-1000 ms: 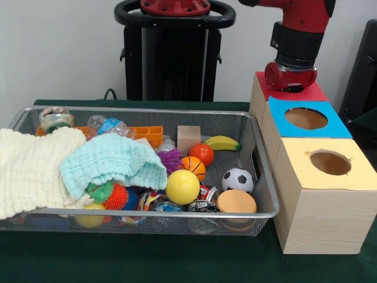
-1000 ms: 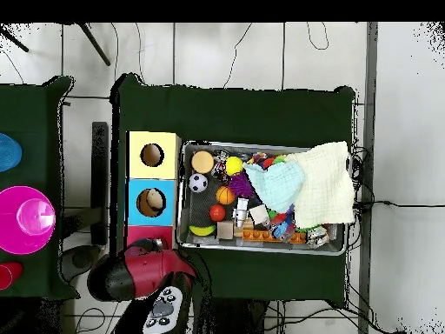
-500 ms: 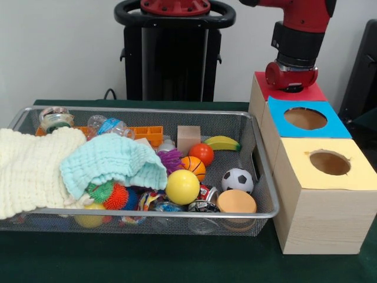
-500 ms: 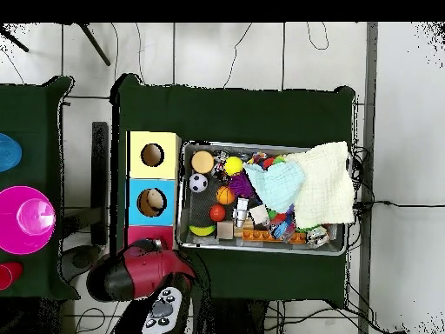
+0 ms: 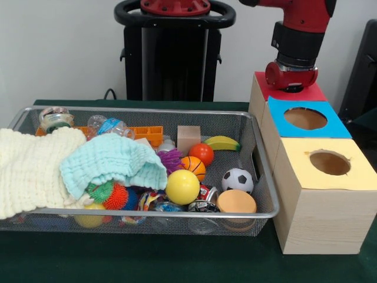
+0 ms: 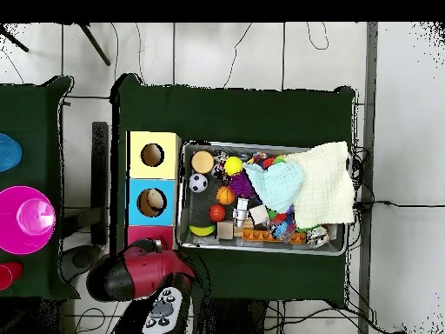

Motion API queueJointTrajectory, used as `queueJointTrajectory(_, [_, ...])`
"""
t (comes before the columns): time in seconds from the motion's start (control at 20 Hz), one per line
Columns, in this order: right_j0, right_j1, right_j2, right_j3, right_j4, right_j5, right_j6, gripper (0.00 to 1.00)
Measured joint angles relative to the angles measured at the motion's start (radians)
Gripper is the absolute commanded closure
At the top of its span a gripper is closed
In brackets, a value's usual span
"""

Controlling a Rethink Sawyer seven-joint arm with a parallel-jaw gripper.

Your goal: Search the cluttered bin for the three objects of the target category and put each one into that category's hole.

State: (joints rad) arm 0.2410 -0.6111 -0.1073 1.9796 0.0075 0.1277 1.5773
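Note:
The bin (image 5: 147,110) is a silver wire-mesh basket full of toys; it also shows in the overhead view (image 6: 181,196). Three wooden boxes stand beside it in a row. The red-faced box (image 5: 315,93) is the farthest, and my arm's end sits right over it, so the hole is hidden. My gripper (image 5: 291,82) hangs low at the red face, and its tips do not show. In the overhead view my arm (image 6: 139,274) covers most of the red box (image 6: 139,233).
The blue-faced box (image 5: 306,118) and the yellow-faced box (image 5: 330,162) have open round holes. In the bin lie a yellow ball (image 5: 182,187), basketball (image 5: 193,166), red ball (image 5: 202,153), soccer ball (image 5: 237,180), banana (image 5: 222,142), wooden cube (image 5: 188,138), teal cloth (image 5: 112,160) and cream cloth (image 5: 32,168).

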Motion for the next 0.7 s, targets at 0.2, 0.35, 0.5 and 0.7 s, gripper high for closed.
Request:
queueJointTrajectory(0.2, [0.000, 0.000, 0.000, 0.000, 0.001, 0.000, 0.000, 1.00])
queueJointTrajectory(0.35, [0.000, 0.000, 0.000, 0.001, 0.001, 0.000, 0.000, 1.00])
queueJointTrajectory(0.5, [0.000, 0.000, -0.002, 0.002, 0.001, 0.000, 0.000, 1.00])
queueJointTrajectory(0.7, [0.000, 0.000, -0.003, 0.004, 0.001, 0.000, 0.000, 1.00])
